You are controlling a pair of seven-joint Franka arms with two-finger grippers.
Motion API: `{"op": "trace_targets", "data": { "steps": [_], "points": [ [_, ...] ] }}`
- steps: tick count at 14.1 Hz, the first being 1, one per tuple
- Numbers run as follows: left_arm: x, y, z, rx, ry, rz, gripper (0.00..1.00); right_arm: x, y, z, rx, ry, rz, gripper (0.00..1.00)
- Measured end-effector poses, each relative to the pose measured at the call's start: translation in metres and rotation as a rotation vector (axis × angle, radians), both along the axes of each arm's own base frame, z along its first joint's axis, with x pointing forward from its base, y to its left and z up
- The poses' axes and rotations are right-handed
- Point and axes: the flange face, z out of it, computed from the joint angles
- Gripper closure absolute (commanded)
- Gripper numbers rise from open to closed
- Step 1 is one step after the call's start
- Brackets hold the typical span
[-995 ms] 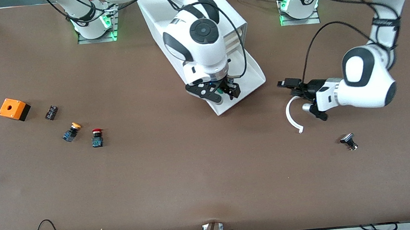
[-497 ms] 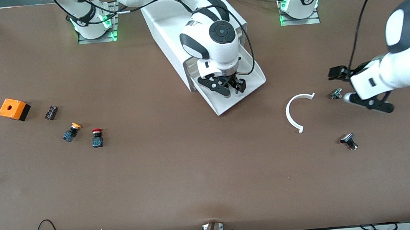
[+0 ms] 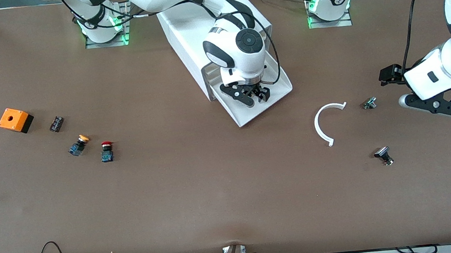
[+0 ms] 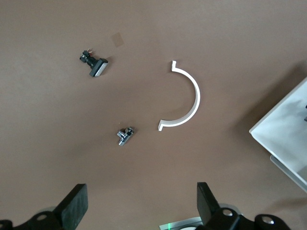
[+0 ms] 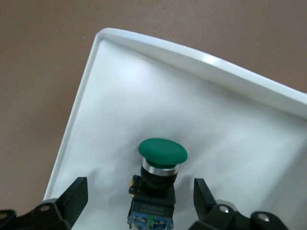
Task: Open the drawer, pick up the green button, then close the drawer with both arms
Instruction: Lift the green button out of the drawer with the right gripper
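**Drawer open, button not yet gripped**

Cabinet (image 3: 197,32) stands mid-table near the arm bases. Its lowest drawer (image 3: 277,95) is pulled out toward the front cam, so step 1 looks done. Taking the button & closing the drawer are left, by my read.

Right arm reaches over the cabinet; right gripper (image 3: 254,96) hangs over the open drawer tray w/ fingers (image 5: 72,194) spread wide, nothing held. Right wrist view shows the green-capped button (image 5: 162,152) lying on the tray floor, between the two fingers but apart from both. It sits well in from the tray corner.

Left arm waits toward its own end of the table. Left gripper (image 3: 434,92) is up over bare tabletop, fingers (image 4: 76,203) wide, empty.

Smaller stuff on the table: white curved strip (image 3: 324,126) & two small metal parts (image 3: 370,103) (image 3: 383,155) near the left gripper. Orange box (image 3: 15,120), small dark block (image 3: 56,123), orange-capped button (image 3: 79,145) & red-capped button (image 3: 106,151) lie toward the right arm's end.
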Motion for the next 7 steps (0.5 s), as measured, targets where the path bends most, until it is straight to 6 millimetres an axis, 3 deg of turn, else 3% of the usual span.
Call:
{"op": "trace_targets", "data": {
  "steps": [1,2,4,7],
  "points": [
    [0.0018,-0.0006,-0.0018,0.002,-0.005,0.048,0.0,-0.0004,0.0,-0.0025,-0.001,0.004,-0.001,0.42],
    [0.0027,-0.0024,-0.003,-0.009,-0.007,0.093,0.0,-0.0016,0.0008,-0.0034,0.003,0.011,-0.003,0.68],
    [0.0036,-0.006,-0.004,-0.041,-0.003,0.153,0.0,-0.0038,0.0024,-0.0032,0.015,0.029,-0.011,1.0],
    [0.0043,-0.0069,-0.0042,-0.043,-0.004,0.203,0.0,-0.0058,0.0036,-0.0024,0.033,0.064,-0.03,1.0]
  ]
}}
